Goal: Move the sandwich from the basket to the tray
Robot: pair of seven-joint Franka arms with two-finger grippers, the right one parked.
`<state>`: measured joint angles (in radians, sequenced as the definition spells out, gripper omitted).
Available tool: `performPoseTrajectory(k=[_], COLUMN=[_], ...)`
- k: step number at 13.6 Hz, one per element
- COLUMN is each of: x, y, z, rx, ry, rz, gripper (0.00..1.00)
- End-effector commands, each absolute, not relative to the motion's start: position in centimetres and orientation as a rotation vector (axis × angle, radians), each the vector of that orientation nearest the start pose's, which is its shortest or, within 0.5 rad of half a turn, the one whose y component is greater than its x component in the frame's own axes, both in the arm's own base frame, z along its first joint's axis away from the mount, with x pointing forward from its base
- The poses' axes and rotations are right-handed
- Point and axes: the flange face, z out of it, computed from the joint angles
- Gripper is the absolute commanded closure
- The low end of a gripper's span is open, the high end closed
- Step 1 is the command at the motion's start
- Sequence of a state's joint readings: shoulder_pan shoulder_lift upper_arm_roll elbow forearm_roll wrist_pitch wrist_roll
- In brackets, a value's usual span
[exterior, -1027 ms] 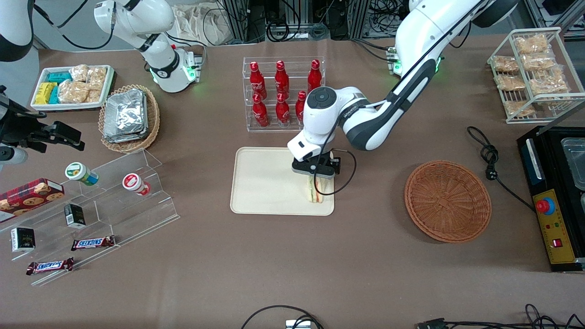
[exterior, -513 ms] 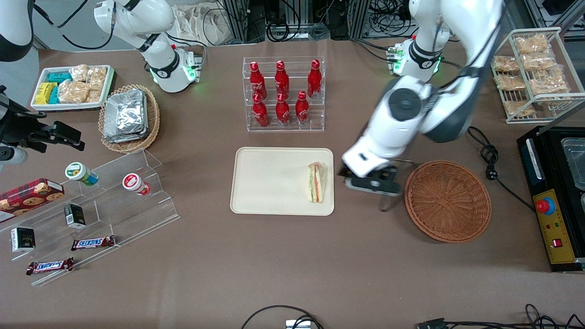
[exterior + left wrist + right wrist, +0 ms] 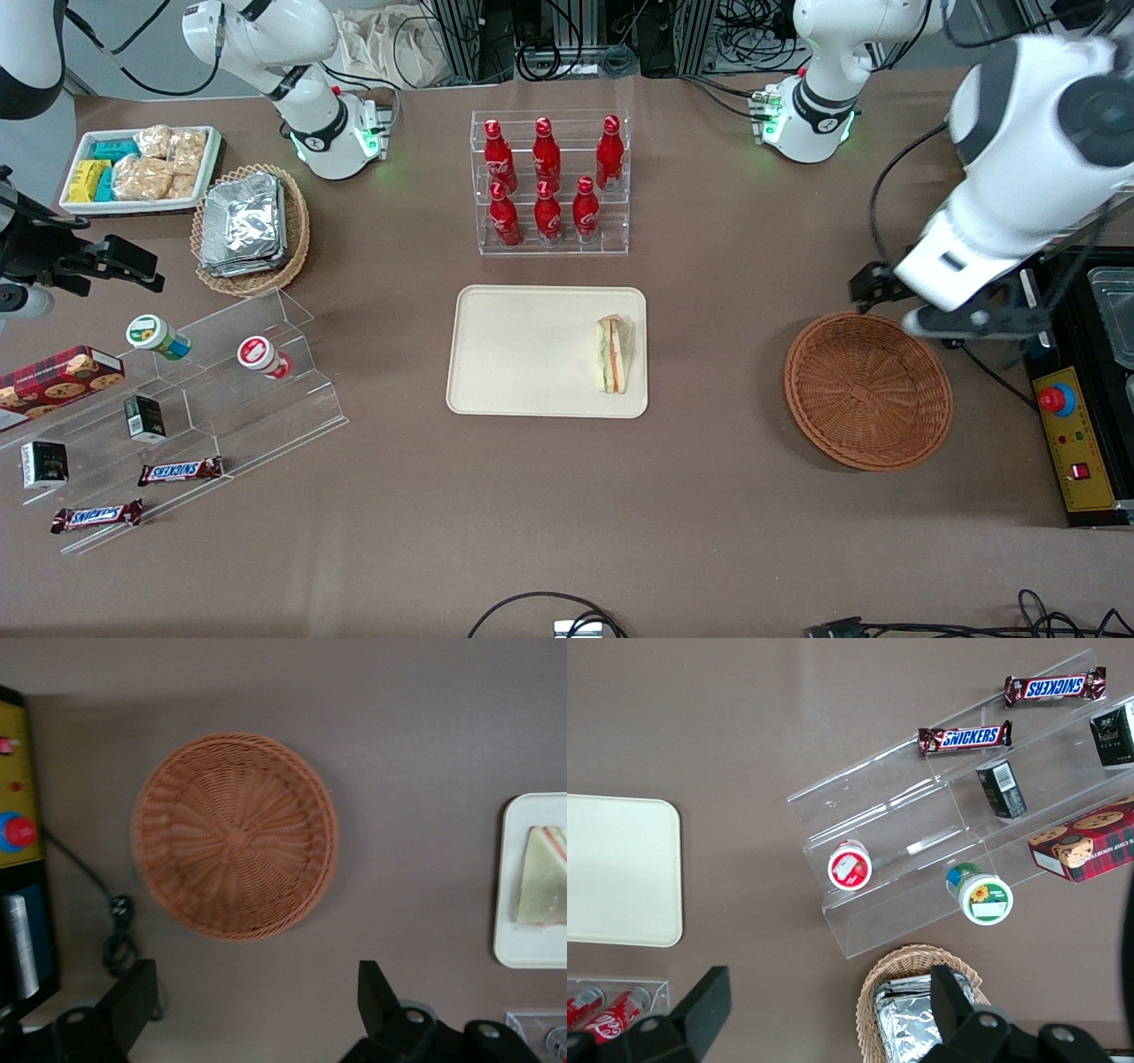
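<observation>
Front view: sandwich [image 3: 613, 354] lies on tray [image 3: 532, 354] near its basket-side rim, released, basket [image 3: 866, 390] empty, and gripper [image 3: 961, 321], fingers [image 3: 133, 997] wide and empty, has swung away above the basket's rim — placement looks done.

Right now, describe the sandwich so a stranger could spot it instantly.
Find the cream tray mid-table, nearer the camera than the red bottle rack. The sandwich lies on its edge toward the wicker basket: a wrapped white triangle with green-orange filling. The open pincer hovers by the basket.
</observation>
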<state>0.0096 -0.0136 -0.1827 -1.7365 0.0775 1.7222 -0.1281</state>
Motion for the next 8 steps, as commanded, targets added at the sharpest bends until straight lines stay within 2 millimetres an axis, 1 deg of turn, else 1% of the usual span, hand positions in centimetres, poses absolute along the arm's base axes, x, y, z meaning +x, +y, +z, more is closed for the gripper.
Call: performPoseTrajectory(k=[1, 2, 3, 6, 8], x=[51.5, 51.3, 51.4, 51.6, 51.6], y=[-6.9, -6.1, -5.9, -6.2, -6.2], z=[61.1, 61.5, 61.6, 61.7, 61.6], rx=[-3.063, -3.076, -3.103, -3.121, -3.121], ry=[0.082, 0.083, 0.081, 0.054, 0.002], rz=[-0.041, -0.047, -0.053, -0.07, -0.069], gripper=[0.0, 0.0, 0.0, 0.0, 0.0])
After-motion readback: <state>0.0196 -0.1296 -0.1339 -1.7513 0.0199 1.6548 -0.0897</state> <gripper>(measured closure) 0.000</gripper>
